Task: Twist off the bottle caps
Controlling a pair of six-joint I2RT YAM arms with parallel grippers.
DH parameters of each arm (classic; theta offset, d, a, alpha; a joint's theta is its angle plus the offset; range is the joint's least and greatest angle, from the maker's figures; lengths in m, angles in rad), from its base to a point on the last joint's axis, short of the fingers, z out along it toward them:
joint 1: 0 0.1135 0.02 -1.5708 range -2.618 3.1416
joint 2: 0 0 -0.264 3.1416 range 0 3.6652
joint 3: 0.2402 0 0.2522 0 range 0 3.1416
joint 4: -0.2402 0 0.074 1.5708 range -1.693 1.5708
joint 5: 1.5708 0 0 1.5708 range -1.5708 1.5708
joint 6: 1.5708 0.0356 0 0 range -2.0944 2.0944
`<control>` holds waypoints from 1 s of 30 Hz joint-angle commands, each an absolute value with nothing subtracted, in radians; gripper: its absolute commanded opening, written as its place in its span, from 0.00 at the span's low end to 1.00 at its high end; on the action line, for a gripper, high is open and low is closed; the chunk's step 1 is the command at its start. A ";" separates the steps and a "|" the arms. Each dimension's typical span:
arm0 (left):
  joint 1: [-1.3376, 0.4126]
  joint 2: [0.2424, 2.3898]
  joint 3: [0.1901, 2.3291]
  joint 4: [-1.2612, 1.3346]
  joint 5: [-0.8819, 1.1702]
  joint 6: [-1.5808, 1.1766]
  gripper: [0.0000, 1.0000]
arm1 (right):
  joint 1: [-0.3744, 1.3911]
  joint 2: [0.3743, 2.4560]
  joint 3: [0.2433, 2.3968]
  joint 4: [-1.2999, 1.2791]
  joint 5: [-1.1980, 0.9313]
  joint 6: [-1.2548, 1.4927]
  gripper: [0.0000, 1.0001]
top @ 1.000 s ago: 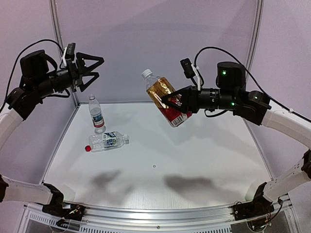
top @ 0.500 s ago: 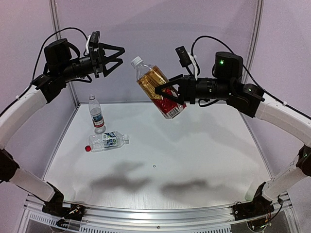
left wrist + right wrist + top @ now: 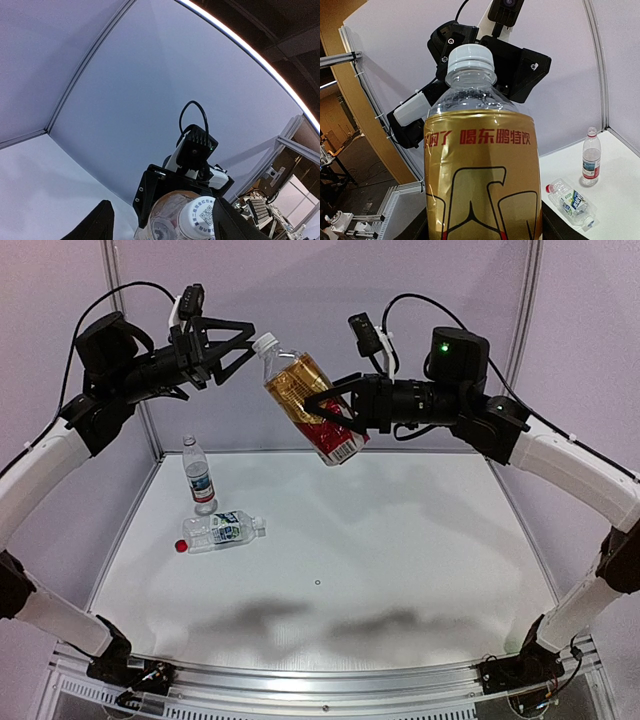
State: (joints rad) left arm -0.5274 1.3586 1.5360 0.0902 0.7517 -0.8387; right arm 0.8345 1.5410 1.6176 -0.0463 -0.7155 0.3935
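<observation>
While the right gripper (image 3: pixel 322 412) clamped the amber bottle (image 3: pixel 293 383) high above the table (image 3: pixel 420 540), its whitish cap (image 3: pixel 265 342) tilted leftward, the left gripper (image 3: pixel 243 343) gaped wide just beside that cap. Far left on the table stood a clear bottle (image 3: pixel 199 475); a bottle with a loose red cap by its base lay just near of it.

Robotics lab test cell, white panelled walls (image 3: pixel 330 290), aluminium frame (image 3: pixel 320 680), white table (image 3: pixel 400 560).
</observation>
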 commanded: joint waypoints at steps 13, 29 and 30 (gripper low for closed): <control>-0.553 1.340 1.553 0.139 0.806 -0.854 0.63 | 0.826 1.604 1.681 -0.044 -0.736 0.420 0.60; -0.566 1.332 1.545 0.029 0.777 -0.773 0.34 | 0.825 1.647 1.700 -0.023 -0.738 0.448 0.58; -0.566 1.332 1.543 0.026 0.771 -0.772 0.31 | 0.826 1.650 1.701 -0.022 -0.736 0.448 0.58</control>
